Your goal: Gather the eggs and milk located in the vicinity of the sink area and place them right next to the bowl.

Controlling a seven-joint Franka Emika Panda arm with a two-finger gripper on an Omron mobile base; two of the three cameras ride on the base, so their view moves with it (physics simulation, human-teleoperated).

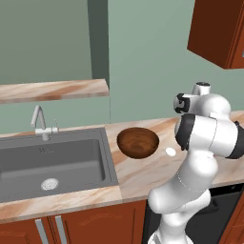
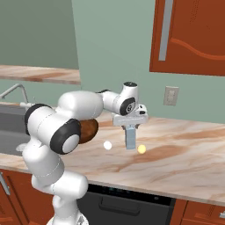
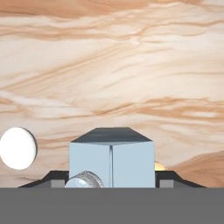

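Right, my two-finger gripper (image 2: pixel 130 143) hangs straight down over the marble counter (image 2: pixel 184 154), jaws bracketing the pale blue-grey gabled milk carton (image 2: pixel 130 138); I judge them closing on its sides, though contact is hard to confirm. The carton stands upright, long axis vertical, gable towards the hand. In the right base view the small white egg (image 2: pixel 107 145) lies at nine o'clock from it, and beyond that the dark reddish-brown wooden bowl (image 1: pixel 138 142), so my carry runs that way.
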